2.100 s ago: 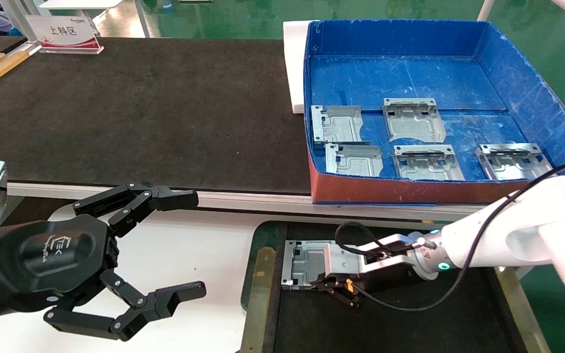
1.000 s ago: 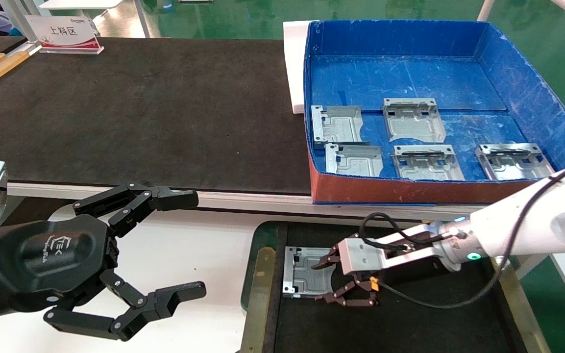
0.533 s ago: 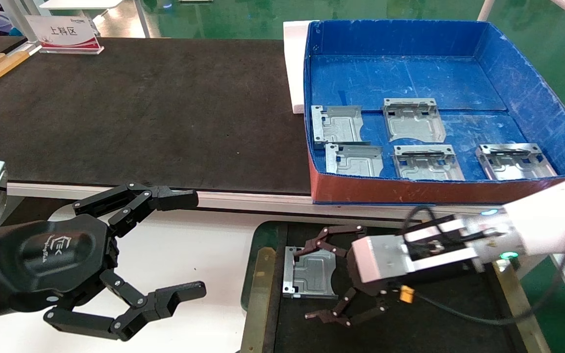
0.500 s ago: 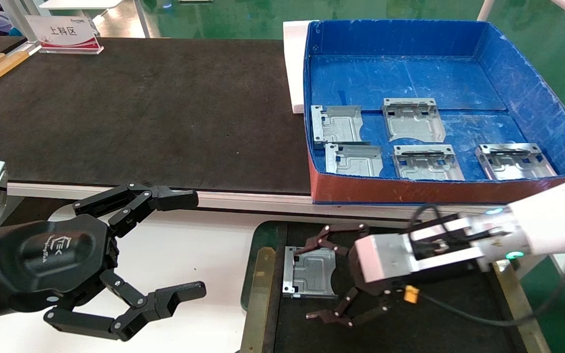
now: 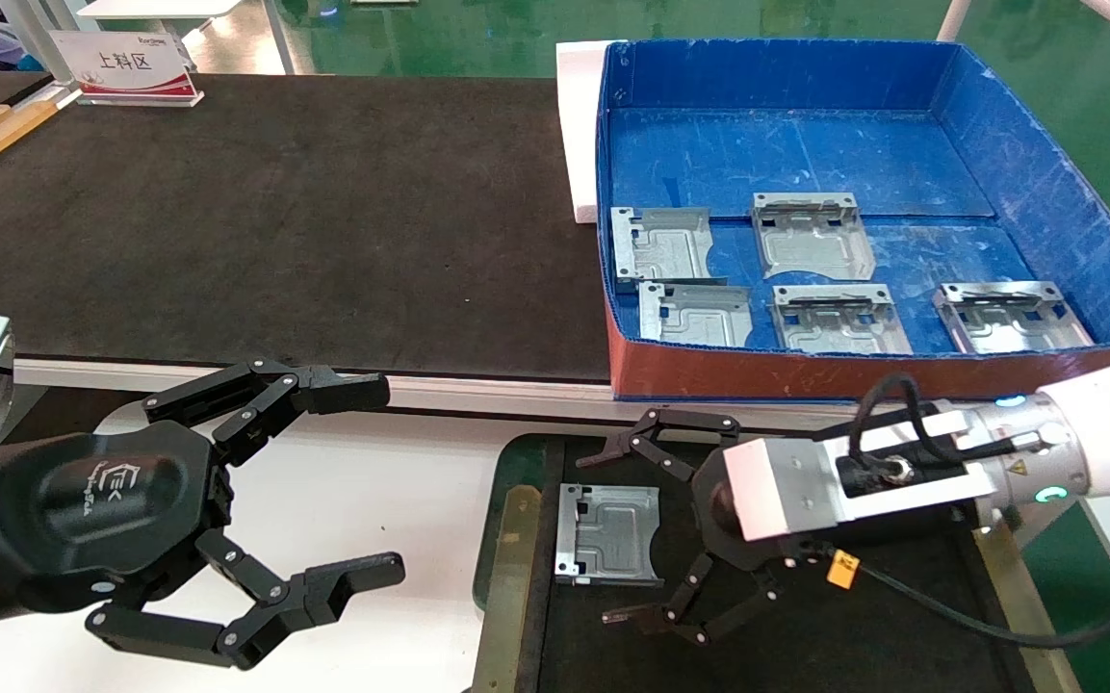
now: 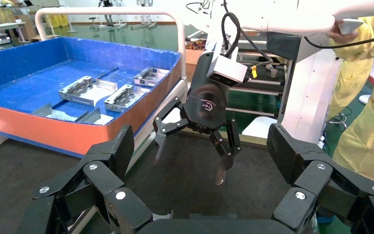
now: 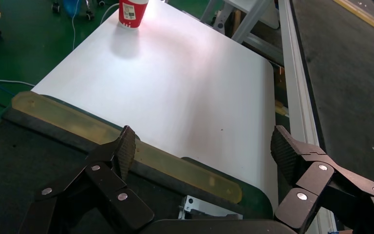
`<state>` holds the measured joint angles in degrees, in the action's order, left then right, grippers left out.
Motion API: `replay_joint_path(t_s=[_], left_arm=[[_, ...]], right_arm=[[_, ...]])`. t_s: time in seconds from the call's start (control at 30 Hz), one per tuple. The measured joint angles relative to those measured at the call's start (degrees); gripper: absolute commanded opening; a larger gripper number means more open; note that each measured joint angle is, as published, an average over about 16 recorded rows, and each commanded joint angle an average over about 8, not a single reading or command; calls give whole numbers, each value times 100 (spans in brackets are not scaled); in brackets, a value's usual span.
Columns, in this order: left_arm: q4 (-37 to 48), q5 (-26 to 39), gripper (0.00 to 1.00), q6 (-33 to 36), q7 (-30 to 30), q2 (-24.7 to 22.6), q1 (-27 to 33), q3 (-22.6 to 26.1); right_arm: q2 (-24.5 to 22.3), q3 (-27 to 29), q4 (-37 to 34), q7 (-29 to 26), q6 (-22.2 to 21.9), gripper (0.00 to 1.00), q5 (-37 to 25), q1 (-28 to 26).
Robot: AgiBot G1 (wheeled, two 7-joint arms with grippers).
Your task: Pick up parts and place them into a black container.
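beside the part [image 5: 607, 535] (flat in black container [image 5: 519, 460]), right gripper [image 5: 614, 535] spread

Box [image 5: 1045, 183] is blue inside w/ pale scuff marks; its near wall is orange-red outside. Five parts in the box are shiny silver w/ groove lines & tiny square holes. Below the box, the tray [image 5: 514, 462] has a green rim, a yellow-brown strip & a black bumpy floor; the part [image 5: 607, 532] on it is silver too. Mat [image 5: 275, 212] left of the box is black, speckled. Left gripper [image 5: 362, 481] is black. Right gripper [image 5: 603, 534] has dark brown fingers, white & silver wrist. Cup [image 7: 132, 13] is red & white.
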<state>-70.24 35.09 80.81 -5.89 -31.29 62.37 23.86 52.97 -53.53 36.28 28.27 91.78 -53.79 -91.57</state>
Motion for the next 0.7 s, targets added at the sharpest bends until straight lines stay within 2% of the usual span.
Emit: replay_joint_path(t_s=[0.23, 0.7], left_arm=[[0, 0, 100, 0, 0, 0, 0, 0], [0, 0, 100, 0, 0, 0, 0, 0]], right_arm=[[-94, 267, 208, -255, -48, 100, 34, 208], [-521, 1133, 1091, -1164, -187, 100, 328, 903]])
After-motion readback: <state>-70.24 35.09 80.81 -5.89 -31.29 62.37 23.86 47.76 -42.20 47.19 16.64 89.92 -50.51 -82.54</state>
